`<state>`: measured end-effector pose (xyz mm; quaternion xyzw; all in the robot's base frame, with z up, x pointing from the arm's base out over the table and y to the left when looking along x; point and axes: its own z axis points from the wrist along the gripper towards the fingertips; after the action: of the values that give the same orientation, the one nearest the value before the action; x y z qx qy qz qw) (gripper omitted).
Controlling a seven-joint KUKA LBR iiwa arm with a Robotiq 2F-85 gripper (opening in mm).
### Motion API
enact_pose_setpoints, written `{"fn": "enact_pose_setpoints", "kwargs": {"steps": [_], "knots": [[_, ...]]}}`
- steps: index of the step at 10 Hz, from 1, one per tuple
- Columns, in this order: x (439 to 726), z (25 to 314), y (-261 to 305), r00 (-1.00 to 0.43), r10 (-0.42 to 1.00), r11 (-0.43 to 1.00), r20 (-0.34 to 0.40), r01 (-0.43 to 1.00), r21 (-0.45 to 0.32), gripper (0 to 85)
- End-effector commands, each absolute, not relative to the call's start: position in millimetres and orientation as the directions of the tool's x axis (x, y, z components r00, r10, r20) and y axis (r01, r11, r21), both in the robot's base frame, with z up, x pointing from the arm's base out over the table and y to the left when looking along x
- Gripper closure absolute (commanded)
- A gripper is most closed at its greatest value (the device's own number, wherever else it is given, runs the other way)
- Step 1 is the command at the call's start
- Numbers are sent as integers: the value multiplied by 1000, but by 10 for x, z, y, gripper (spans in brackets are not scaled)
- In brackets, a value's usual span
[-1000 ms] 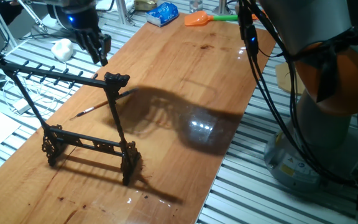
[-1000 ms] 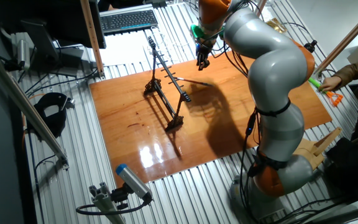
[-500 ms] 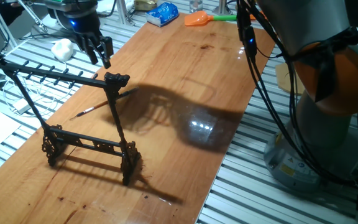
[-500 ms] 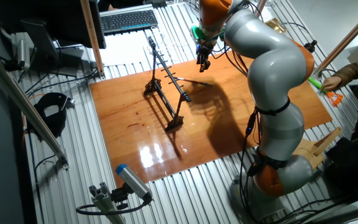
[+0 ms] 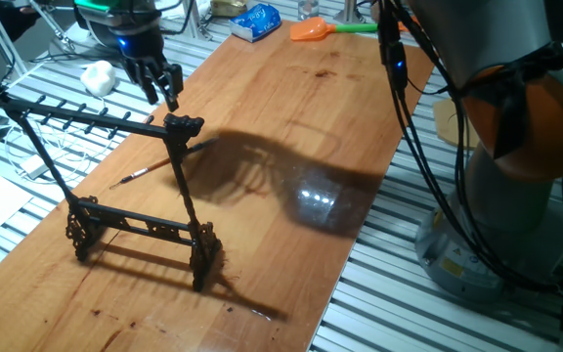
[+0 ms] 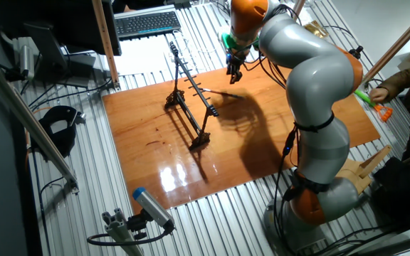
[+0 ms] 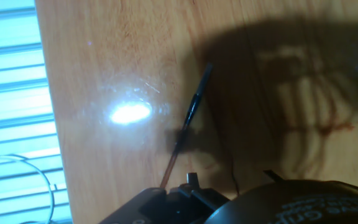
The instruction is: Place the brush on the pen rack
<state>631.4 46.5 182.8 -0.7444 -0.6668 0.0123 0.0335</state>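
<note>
The tool (image 5: pixel 162 86) hangs above the far end of the tabletop (image 5: pixel 291 127), its two fingers slightly parted and holding nothing. It is positioned just beside the upper end of the pen rack (image 5: pixel 115 186), close to the ornate top of the nearer upright.

The brush (image 5: pixel 150 169) lies flat on the tabletop, beneath and behind the rack's top bar. In the hand view, the brush (image 7: pixel 188 124) runs diagonally toward the lower frame edge, its lower end hidden behind the gripper.

Probable hazards:

- Collision: a straight descent beside the upright risks striking the top bar or its pegs and tipping the light frame.
- Missed pinch: the shaft is very thin and lies flat on the wood. Closing too high will miss it, and closing off-centre may roll it away.
- Occlusion: arm shadow falls over part of the brush, reducing contrast.
</note>
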Motion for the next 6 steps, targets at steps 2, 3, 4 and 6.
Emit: {"fn": "enact_pose_setpoints", "kwargs": {"steps": [2, 3, 4, 6], "knots": [[6322, 1789, 460, 109, 994, -107, 29, 992, -61, 340], [6323, 1786, 460, 111, 993, -109, 27, 992, -60, 340], [6324, 1781, 461, 116, 993, -114, 29, 992, -59, 340], [6320, 1744, 482, 120, 992, -119, 28, 992, -51, 340]]}}
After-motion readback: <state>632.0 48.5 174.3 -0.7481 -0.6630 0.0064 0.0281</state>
